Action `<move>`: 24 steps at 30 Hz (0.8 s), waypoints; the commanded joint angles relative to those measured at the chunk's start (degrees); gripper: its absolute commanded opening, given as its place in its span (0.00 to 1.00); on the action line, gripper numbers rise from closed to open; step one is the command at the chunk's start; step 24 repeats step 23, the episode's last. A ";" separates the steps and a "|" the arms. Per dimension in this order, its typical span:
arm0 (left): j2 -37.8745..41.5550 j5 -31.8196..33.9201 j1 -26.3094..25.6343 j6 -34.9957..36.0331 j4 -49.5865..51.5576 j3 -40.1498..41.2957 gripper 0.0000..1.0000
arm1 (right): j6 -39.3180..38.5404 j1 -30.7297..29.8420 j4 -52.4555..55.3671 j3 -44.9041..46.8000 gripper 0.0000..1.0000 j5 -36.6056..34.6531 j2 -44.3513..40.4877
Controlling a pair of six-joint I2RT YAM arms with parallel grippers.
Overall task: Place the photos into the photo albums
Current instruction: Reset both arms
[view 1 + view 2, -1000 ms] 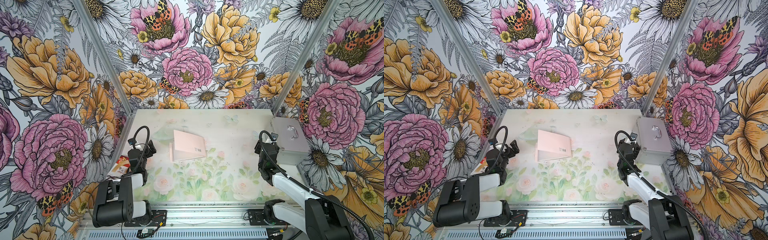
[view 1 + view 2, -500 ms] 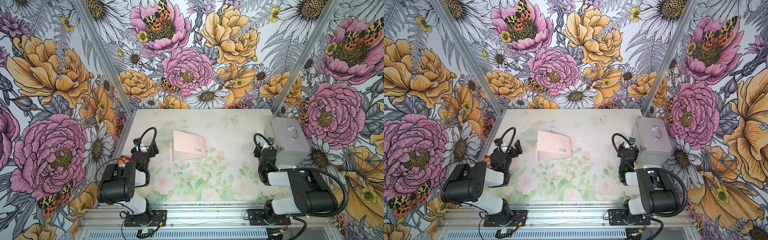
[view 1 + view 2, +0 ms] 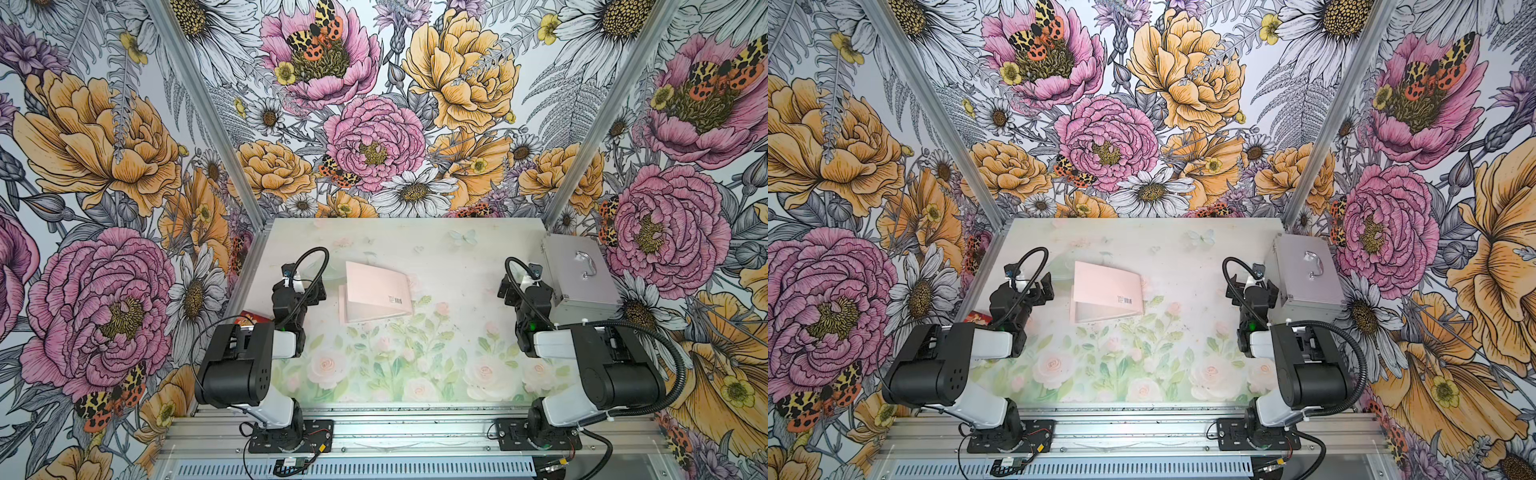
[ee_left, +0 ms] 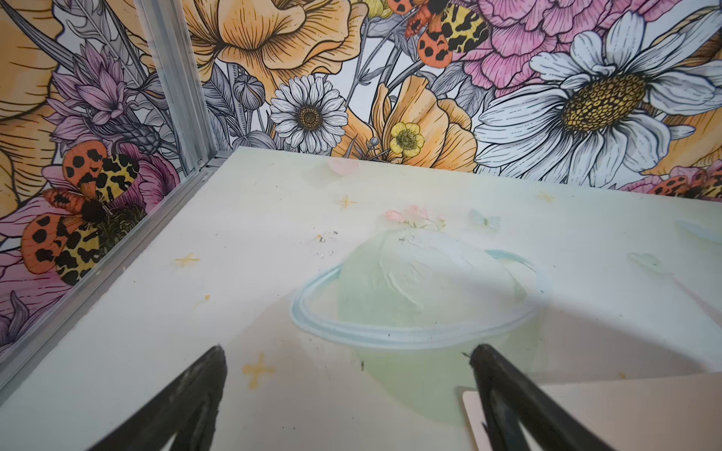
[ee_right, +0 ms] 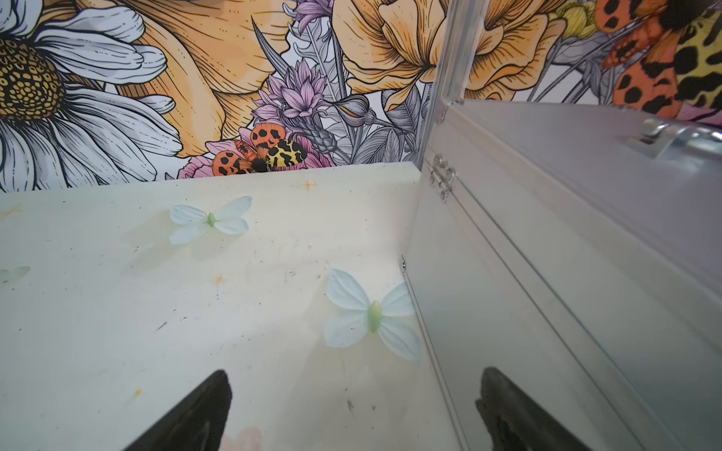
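Trouble is likeliest at the album (image 3: 376, 291) — a thin pink booklet lying partly open on the table (image 3: 457, 299), barcode up, with pale pages showing under its cover. Your left fingers (image 4: 187, 402) hang wide apart and empty just beside the album's left edge, and in the left wrist view one of them crosses its corner. The booklet looks light, so a low sweep from there would probably shove it along or flip the cover rather than open it cleanly. Your right fingers (image 5: 195, 410) are spread wide too and hold nothing. They sit well apart from the album on its right, close against the silver case (image 3: 577, 270), and a careless swing of that arm may strike the case wall. No photos show in any view, so you cannot yet tell where to fetch them. A red carton (image 3: 253, 318) peeps out beyond the left arm, farther from the album.

Against a second ago, both arms have folded back with elbows raised, the left fingers sit a little nearer the album, and the carton is more hidden — album and case have not moved.
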State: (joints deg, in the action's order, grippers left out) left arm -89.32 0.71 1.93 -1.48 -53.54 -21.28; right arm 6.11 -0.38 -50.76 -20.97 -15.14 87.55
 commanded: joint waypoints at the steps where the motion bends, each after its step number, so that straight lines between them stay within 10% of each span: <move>1: 0.90 1.22 -0.09 1.11 0.49 -0.43 0.99 | 0.03 0.13 -0.13 -0.54 1.00 0.36 0.17; 24: 0.88 1.40 -0.20 1.21 0.48 -0.49 0.99 | -0.29 -0.23 0.14 -0.76 1.00 0.17 0.21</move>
